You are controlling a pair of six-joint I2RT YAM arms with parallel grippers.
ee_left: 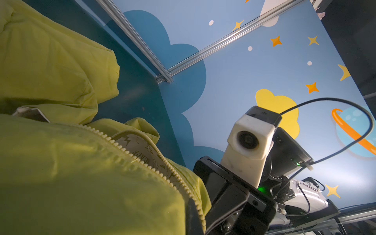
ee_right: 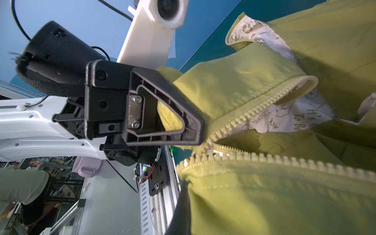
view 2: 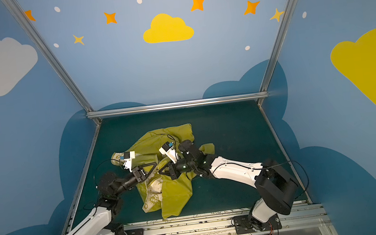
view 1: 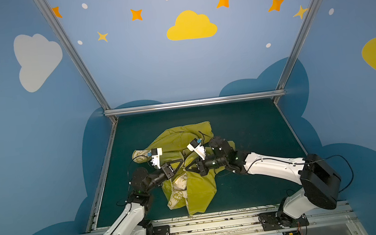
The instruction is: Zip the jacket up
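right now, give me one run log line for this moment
left gripper: shut on jacket | right gripper: shut on jacket | zipper: open

One jacket [view 1: 198,190], two robot arms [view 1: 123,218] [view 1: 273,163], one table [view 1: 243,121].

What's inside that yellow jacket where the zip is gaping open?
Through the unzipped gap in the jacket you can see a cream lining printed with doodles and words. Anything deeper inside is hidden by the folded yellow fabric.
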